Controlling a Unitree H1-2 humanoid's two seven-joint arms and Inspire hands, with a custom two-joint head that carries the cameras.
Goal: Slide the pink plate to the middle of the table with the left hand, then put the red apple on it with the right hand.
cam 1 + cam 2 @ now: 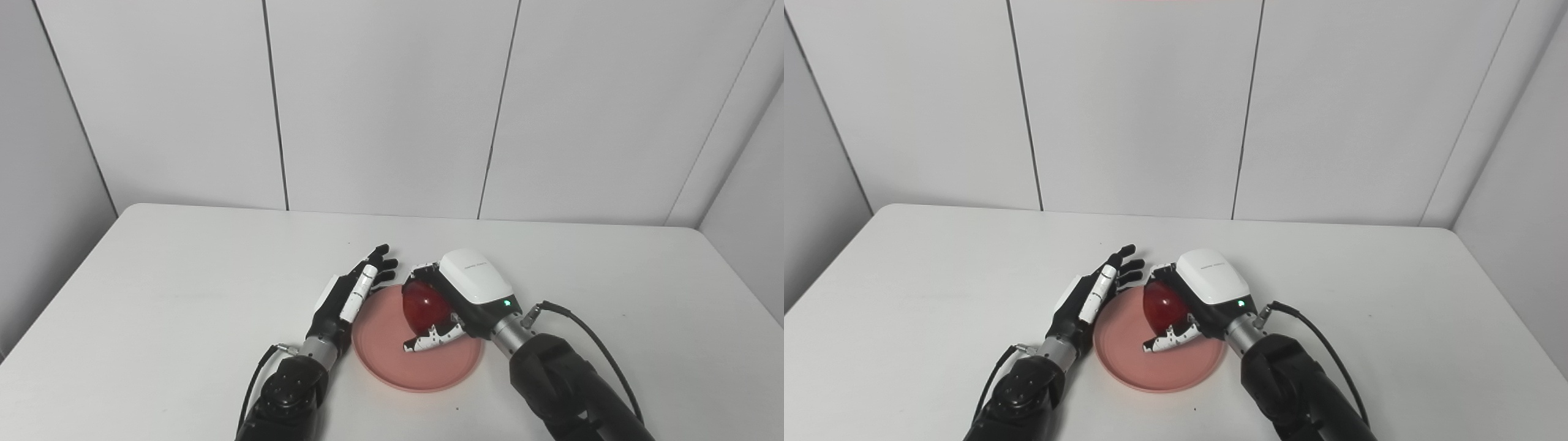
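The pink plate lies flat on the white table, near its middle and toward the front edge. Over the plate's far right part my right hand is shut on the red apple, with fingers and thumb wrapped around it; I cannot tell whether the apple touches the plate. My left hand stands open at the plate's left rim, fingers stretched forward and apart, holding nothing.
Grey wall panels rise behind the table's far edge. A black cable loops from my right wrist. Bare table surface spreads to the left, the right and behind the plate.
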